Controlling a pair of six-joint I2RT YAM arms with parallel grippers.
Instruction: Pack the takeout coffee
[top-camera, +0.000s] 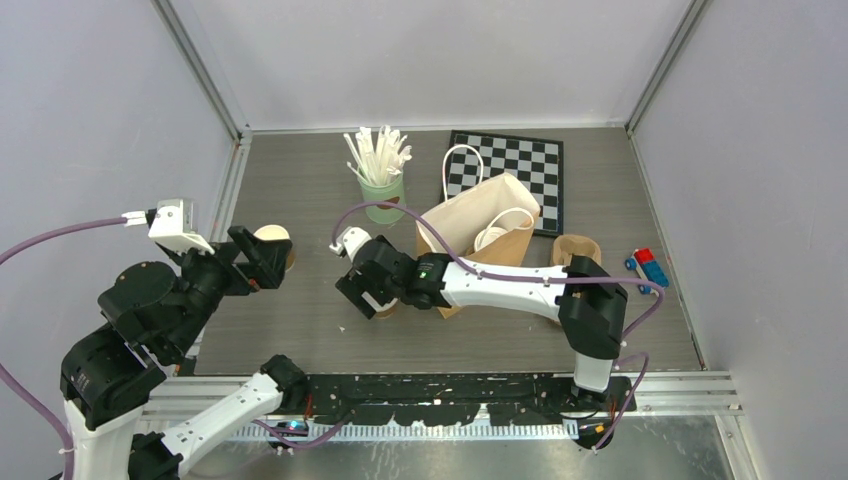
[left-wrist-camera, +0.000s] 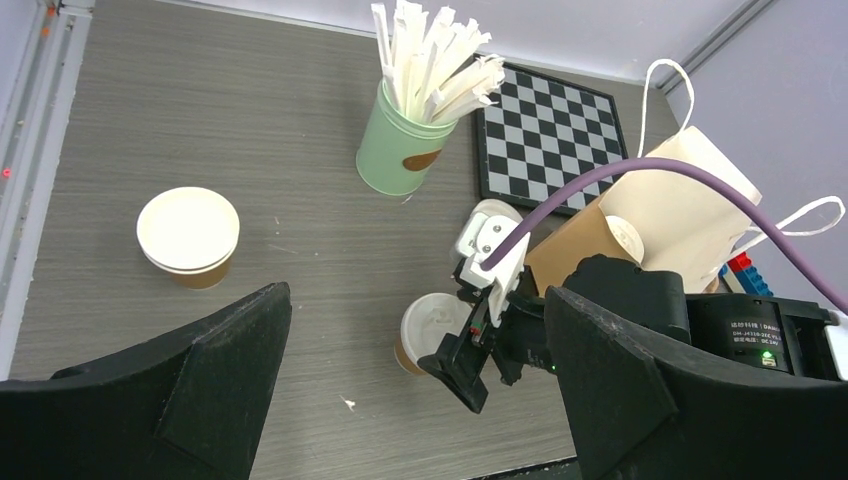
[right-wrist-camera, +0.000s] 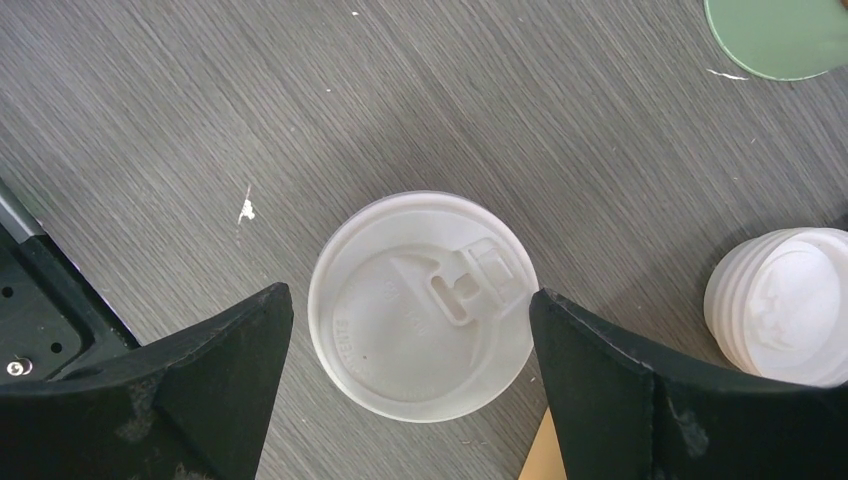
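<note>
Right now, right gripper (top-camera: 365, 293) hangs over the lidded cup (right-wrist-camera: 420, 320), which stands upright on the grey table (top-camera: 300, 190) just left of the brown paper bag (top-camera: 480, 235). Its fingers (right-wrist-camera: 200, 380) are spread wide, one on each side of the white lid. Contact with the lid cannot be told, and nothing is gripped.

Left gripper (top-camera: 266, 260) is also spread to full width and holds nothing. The other cup (left-wrist-camera: 188, 238) stands upright near the table's left edge, just ahead of this gripper. It shows a cream-white top; lid or bare inside is unclear.

- Stack of white lids (right-wrist-camera: 785, 305) is near the lidded cup, beside the bag.
- Mint-green can (top-camera: 383, 195) of white sticks is behind both cups.
- Chessboard (top-camera: 510, 170) lies behind the bag.
- Brown pulp tray (top-camera: 577, 248) is to the right of the bag.
</note>
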